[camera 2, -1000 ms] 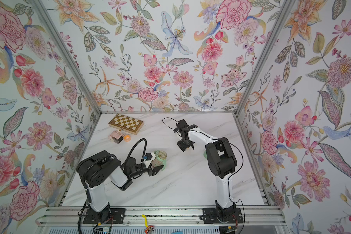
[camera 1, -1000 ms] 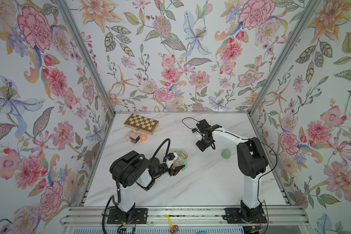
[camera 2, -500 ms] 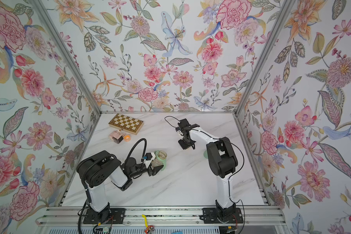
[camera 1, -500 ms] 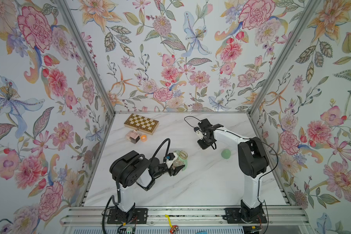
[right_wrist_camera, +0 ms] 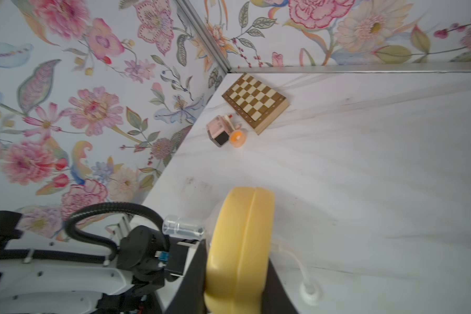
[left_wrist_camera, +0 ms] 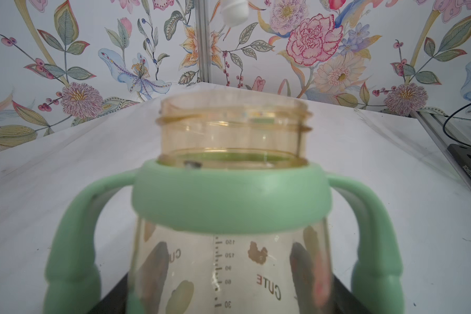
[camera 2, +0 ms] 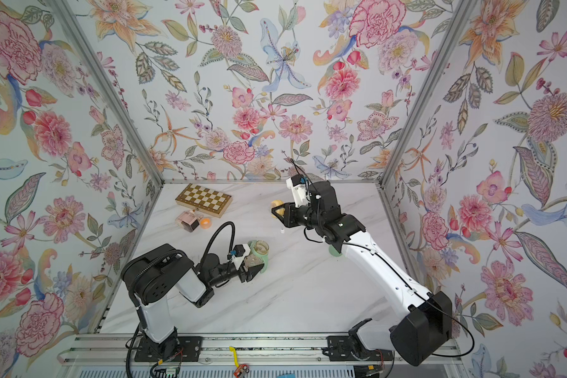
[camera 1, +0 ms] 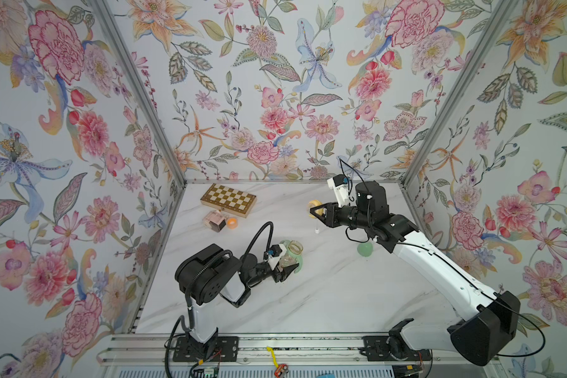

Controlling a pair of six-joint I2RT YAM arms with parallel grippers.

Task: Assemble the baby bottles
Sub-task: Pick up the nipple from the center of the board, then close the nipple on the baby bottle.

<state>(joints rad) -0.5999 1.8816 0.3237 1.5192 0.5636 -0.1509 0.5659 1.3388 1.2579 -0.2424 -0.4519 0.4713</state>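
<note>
Right wrist view: right fingers (right_wrist_camera: 188, 293) pinch the yellow collar (right_wrist_camera: 239, 239).
Left fingers (camera 1: 288, 270) clamp the bottle body (left_wrist_camera: 230, 130); set collar level on its threads before twisting.

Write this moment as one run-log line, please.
left claw: shut on bottle body; right claw: shut on yellow collar; dome cap: on table; yellow collar: not on bottle body

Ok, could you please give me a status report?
Left gripper shut on amber bottle body, handle ring seated. Right gripper shut on yellow collar, held above table. Dome cap lies under right arm.
</note>
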